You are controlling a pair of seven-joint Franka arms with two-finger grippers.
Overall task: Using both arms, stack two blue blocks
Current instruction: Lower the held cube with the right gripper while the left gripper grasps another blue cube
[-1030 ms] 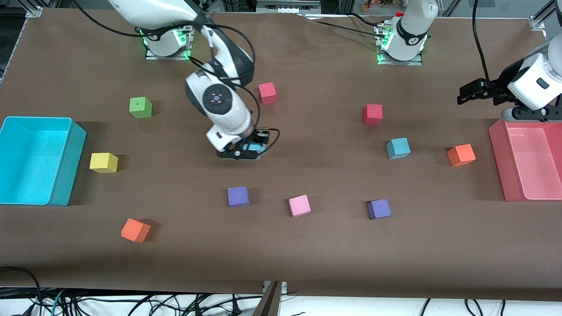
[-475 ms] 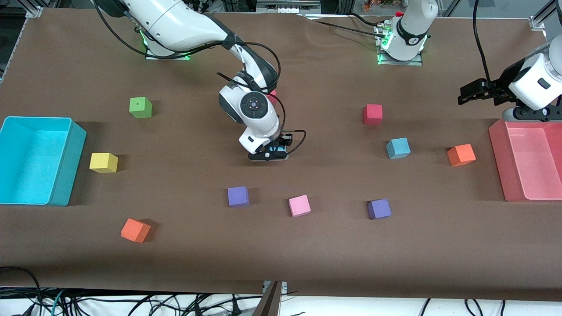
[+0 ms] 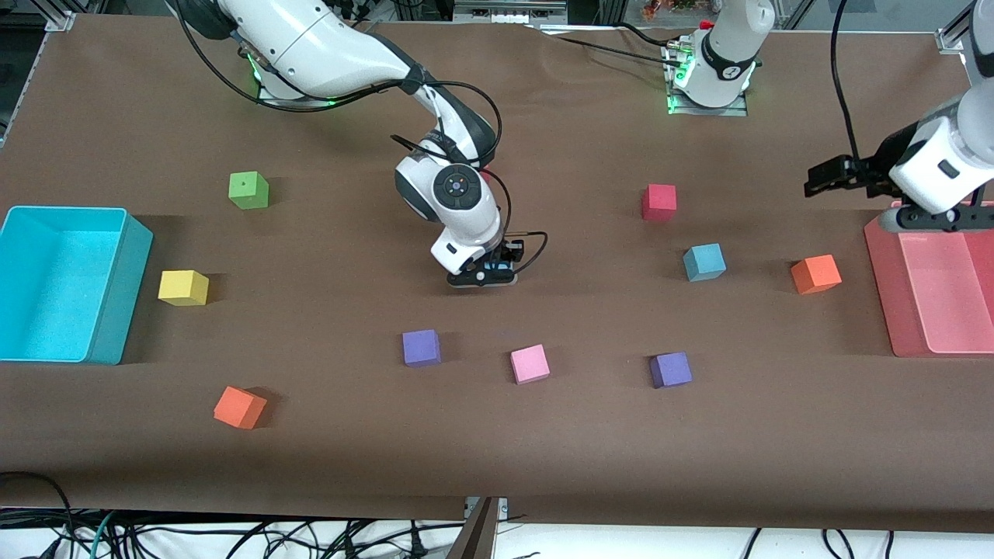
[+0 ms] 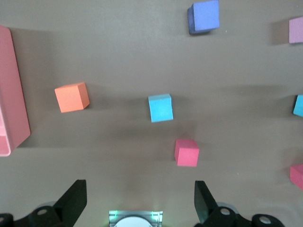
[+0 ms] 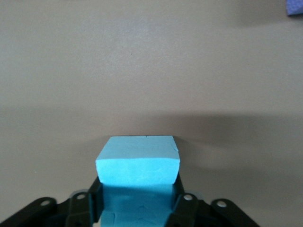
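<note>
Sitting between the right gripper [image 5: 137, 201] jaws: blue block [image 5: 138, 160].

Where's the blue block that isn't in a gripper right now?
The free blue block sits on the table toward the left arm's end, between the red block and the orange block.

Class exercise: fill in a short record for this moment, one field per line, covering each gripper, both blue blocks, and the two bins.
right gripper: low over mid-table, fingers around a blue block
held blue block: between the right gripper's fingers
other blue block: on the table, toward the left arm's end
left gripper: open, waiting by the pink bin
cyan bin: at the right arm's end
</note>
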